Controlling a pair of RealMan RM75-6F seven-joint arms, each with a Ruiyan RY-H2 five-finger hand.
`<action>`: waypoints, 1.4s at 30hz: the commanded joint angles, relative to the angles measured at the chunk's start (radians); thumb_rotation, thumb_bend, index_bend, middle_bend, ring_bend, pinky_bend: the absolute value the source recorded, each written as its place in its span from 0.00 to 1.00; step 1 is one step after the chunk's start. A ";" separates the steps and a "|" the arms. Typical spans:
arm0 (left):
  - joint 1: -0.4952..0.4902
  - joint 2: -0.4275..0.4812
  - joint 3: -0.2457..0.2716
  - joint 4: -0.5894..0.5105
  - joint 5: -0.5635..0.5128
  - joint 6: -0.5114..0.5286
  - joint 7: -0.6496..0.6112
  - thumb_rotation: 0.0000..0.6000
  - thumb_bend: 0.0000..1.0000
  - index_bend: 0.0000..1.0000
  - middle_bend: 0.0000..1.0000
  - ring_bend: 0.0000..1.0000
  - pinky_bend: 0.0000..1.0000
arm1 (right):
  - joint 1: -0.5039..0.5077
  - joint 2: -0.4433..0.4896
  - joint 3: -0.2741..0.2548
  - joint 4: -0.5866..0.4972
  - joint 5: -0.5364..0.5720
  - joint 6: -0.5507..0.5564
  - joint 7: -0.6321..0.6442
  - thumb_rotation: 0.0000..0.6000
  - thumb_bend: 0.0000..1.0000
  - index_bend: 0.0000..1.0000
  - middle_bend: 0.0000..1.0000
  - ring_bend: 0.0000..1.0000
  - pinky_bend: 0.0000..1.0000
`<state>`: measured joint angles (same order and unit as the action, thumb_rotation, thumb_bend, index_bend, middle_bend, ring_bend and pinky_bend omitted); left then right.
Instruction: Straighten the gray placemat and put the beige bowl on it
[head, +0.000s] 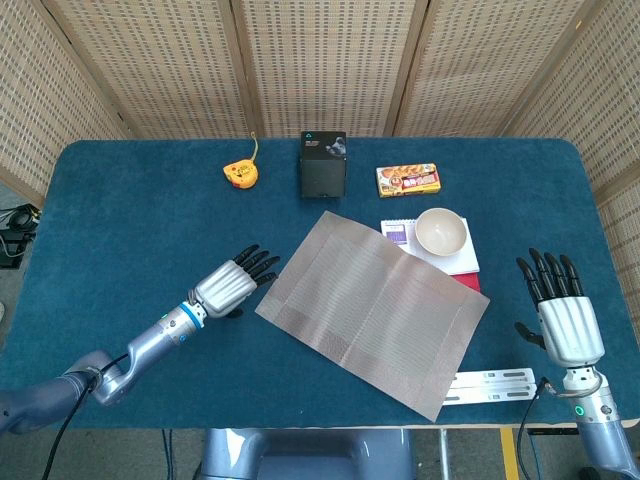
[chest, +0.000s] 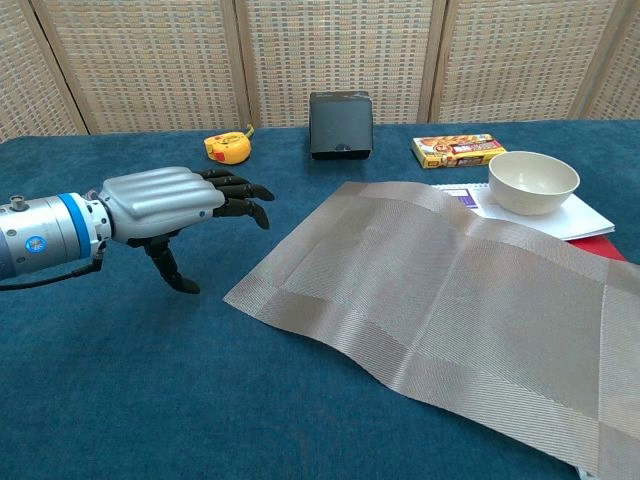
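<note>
The gray placemat (head: 375, 308) (chest: 450, 300) lies askew on the blue table, one corner riding up over a white notepad. The beige bowl (head: 441, 232) (chest: 533, 181) stands upright on that notepad, just past the mat's far right edge. My left hand (head: 232, 284) (chest: 175, 210) hovers open, palm down, fingers stretched toward the mat's left corner and a short way from it. My right hand (head: 561, 312) is open with fingers spread at the table's right front, apart from mat and bowl; the chest view does not show it.
A black box (head: 323, 163) (chest: 341, 124), a yellow tape measure (head: 240, 173) (chest: 228, 147) and a snack box (head: 408, 179) (chest: 459, 150) line the far side. A white notepad (head: 440, 257) on a red book sits under the bowl. A white metal strip (head: 497, 384) lies at the front right.
</note>
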<state>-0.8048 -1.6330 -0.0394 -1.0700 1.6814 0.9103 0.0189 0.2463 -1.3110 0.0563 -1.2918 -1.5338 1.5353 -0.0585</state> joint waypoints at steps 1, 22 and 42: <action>-0.027 -0.033 0.014 0.045 0.013 -0.012 0.004 1.00 0.00 0.19 0.00 0.00 0.00 | -0.001 0.001 0.002 -0.001 -0.004 0.000 0.004 1.00 0.00 0.00 0.00 0.00 0.00; -0.109 -0.150 0.037 0.202 0.002 -0.034 0.018 1.00 0.00 0.19 0.00 0.00 0.00 | -0.014 0.010 0.025 -0.007 -0.019 0.001 0.024 1.00 0.00 0.00 0.00 0.00 0.00; -0.113 -0.162 0.075 0.251 -0.005 -0.014 -0.007 1.00 0.00 0.19 0.00 0.00 0.00 | -0.021 0.011 0.036 -0.014 -0.031 0.005 0.024 1.00 0.00 0.00 0.00 0.00 0.00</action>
<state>-0.9164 -1.7922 0.0346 -0.8215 1.6761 0.8956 0.0125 0.2253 -1.2997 0.0924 -1.3059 -1.5642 1.5396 -0.0344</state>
